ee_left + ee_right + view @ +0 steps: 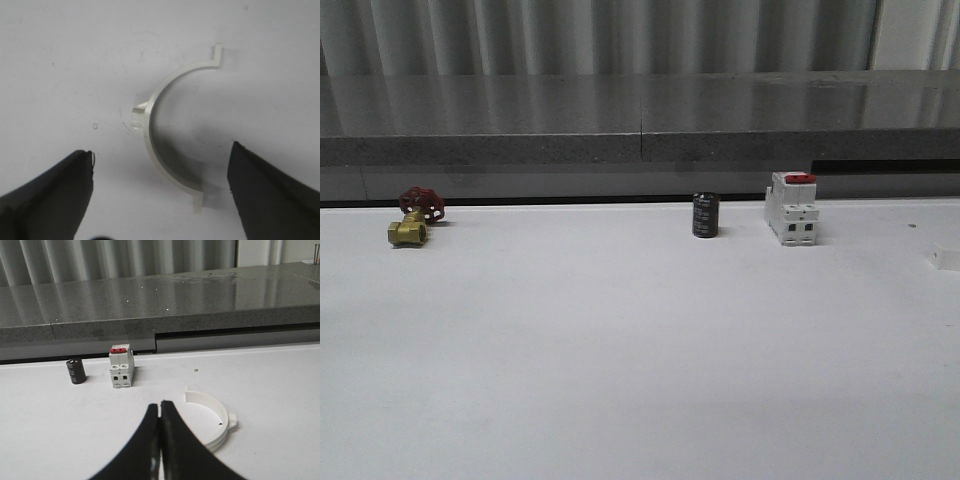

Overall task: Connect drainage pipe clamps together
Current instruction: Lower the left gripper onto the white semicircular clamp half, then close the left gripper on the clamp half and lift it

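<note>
One white half-ring drainage pipe clamp (pixel 149 131) lies flat on the white table in the left wrist view, with a side tab on its outer curve and a small flange at each end. My left gripper (pixel 161 150) hangs open above it, dark fingers (pixel 55 195) wide apart. One end of the arc lies between them, nearer one finger and touching neither. A second white half-ring clamp (pixel 222 415) rests on the table in the right wrist view. My right gripper (pixel 160 404) is shut on nothing, well above the table.
A brass valve with a red handwheel (pixel 415 220) sits at the back left. A black cylinder (pixel 705 215) and a white breaker with a red top (pixel 792 208) stand at the back centre-right. A small white piece (pixel 943 260) shows at the right edge. A grey ledge runs behind the table.
</note>
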Tool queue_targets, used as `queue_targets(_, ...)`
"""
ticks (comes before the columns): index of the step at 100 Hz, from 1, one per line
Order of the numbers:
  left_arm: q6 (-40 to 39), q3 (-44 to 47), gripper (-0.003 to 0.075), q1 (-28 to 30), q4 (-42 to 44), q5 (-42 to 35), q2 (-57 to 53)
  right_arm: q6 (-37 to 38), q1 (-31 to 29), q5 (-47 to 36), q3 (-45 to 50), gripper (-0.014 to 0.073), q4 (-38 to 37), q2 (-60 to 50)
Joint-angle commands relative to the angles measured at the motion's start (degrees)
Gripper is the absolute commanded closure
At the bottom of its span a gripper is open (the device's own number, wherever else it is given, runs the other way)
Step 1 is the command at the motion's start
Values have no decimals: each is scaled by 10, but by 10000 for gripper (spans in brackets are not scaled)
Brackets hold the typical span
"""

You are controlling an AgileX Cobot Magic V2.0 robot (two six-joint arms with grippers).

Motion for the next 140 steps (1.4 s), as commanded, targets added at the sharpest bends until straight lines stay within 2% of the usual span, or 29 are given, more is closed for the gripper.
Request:
queue_targets(1, 23, -24, 174, 8, 0, -27, 5, -3, -3, -47, -11, 661, 2, -10)
queue_targets(32, 38, -28, 174, 30, 0, -75, 87, -3, -3, -47, -11, 661, 2, -10)
queue_targets(60, 65, -35, 174, 31, -13, -110, 103, -3, -3, -47, -11, 661, 2, -10)
queue_targets(121, 89, -35, 181, 31, -42, -116, 138, -3, -3, -47, -11, 661, 2, -10)
queue_targets(130, 89, -35, 248, 31, -47, -116, 138, -3, -3, -47, -11, 661, 2, -10)
queue_targets(140, 89, -35, 398, 31, -48, -114, 138, -3, -3, -47, -11, 661, 2, -10)
